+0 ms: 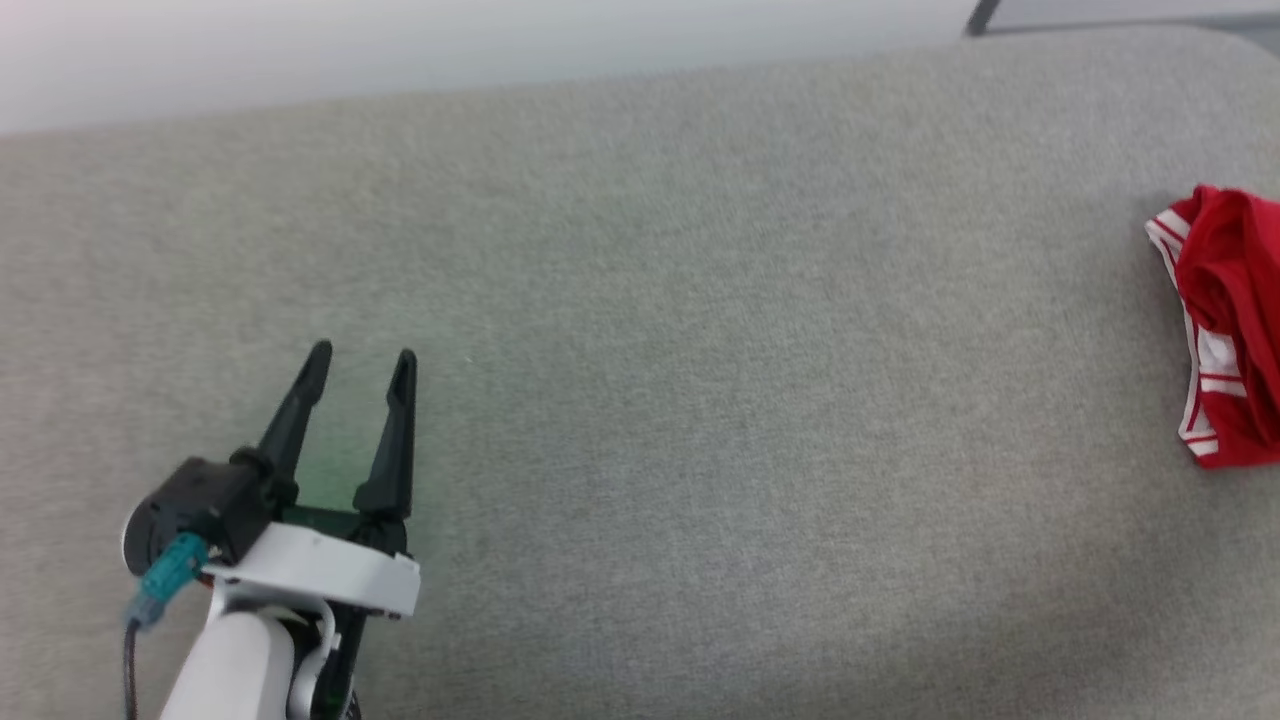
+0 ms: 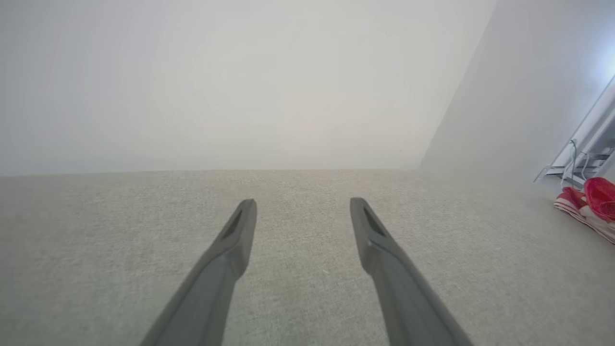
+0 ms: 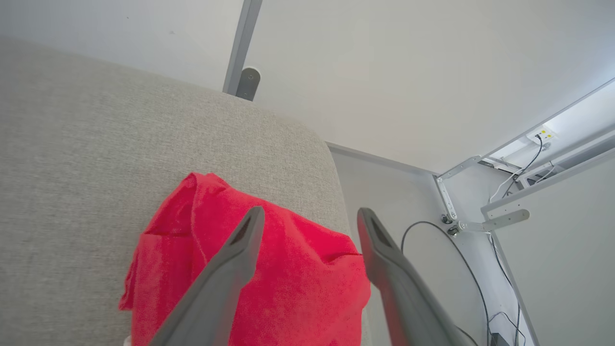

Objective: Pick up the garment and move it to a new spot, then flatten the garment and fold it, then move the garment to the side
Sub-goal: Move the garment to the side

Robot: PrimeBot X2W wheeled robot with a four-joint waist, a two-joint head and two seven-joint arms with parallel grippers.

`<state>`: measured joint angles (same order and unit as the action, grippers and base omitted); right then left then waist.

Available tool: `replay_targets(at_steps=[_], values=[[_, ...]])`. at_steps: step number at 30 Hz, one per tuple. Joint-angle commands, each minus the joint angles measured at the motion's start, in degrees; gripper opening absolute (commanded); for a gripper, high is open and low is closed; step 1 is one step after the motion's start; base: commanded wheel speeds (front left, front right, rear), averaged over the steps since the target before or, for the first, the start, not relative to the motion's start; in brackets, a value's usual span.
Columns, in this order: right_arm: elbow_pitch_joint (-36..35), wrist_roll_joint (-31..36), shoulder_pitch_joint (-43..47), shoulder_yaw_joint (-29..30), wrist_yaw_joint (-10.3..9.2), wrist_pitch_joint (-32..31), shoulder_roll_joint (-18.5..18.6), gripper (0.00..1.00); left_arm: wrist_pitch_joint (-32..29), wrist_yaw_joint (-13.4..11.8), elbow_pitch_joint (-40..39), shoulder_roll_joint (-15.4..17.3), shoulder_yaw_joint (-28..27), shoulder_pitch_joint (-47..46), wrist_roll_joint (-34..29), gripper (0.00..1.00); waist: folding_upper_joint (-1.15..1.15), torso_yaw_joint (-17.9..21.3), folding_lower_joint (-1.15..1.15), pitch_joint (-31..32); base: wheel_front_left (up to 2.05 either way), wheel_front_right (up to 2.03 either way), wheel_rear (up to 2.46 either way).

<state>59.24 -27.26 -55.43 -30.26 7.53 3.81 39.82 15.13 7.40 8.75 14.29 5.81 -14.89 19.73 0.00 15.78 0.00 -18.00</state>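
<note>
The garment lies bunched at the far right edge of the grey cushion, red with white-and-red striped trim along its left side. It also appears small at the right of the left wrist view as the garment. My left gripper hovers open and empty over the cushion at the lower left, far from the cloth, and its fingers stand well apart. My right gripper is open just above the garment's red fabric, with nothing held between its fingers.
The cushion's rounded right end drops off to the floor right beside the garment. A grey metal post stands behind it, and cables with brackets lie on the floor. A pale wall runs behind the cushion.
</note>
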Motion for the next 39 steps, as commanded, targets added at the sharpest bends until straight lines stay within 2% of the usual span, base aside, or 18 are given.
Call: replay_targets(at_steps=[1,11,21,32,39], values=[[-0.29,-0.49,1.61,-0.13,-0.09,1.47,-0.56,1.0,-0.03,0.16,0.34,-0.36,-0.19,1.28,0.22,1.0,0.0,-2.91,0.0,4.47,0.0,0.0,0.0],[-2.07,-2.69,11.73,1.49,-0.09,8.4,-4.7,1.0,-0.02,0.16,1.45,-1.8,-2.48,7.44,1.04,1.0,0.0,-7.63,0.0,13.53,0.0,0.0,0.0],[-6.96,-1.92,21.56,5.62,-0.09,10.97,-8.11,1.0,-0.03,0.16,0.6,-2.16,-6.79,12.7,-0.39,1.0,0.0,-11.37,0.0,18.98,0.0,0.0,0.0],[-15.49,1.55,32.29,15.3,-0.09,11.35,-11.18,1.0,-0.03,0.16,-0.05,-3.15,-9.58,15.74,-1.87,1.0,0.0,-14.64,0.0,21.26,0.0,0.0,0.0],[-24.35,6.06,41.53,21.59,-0.09,11.37,-15.08,1.0,-0.03,0.16,-0.84,-3.88,-11.09,17.63,-2.6,1.0,0.0,-15.64,0.0,21.7,0.0,0.0,0.0]])
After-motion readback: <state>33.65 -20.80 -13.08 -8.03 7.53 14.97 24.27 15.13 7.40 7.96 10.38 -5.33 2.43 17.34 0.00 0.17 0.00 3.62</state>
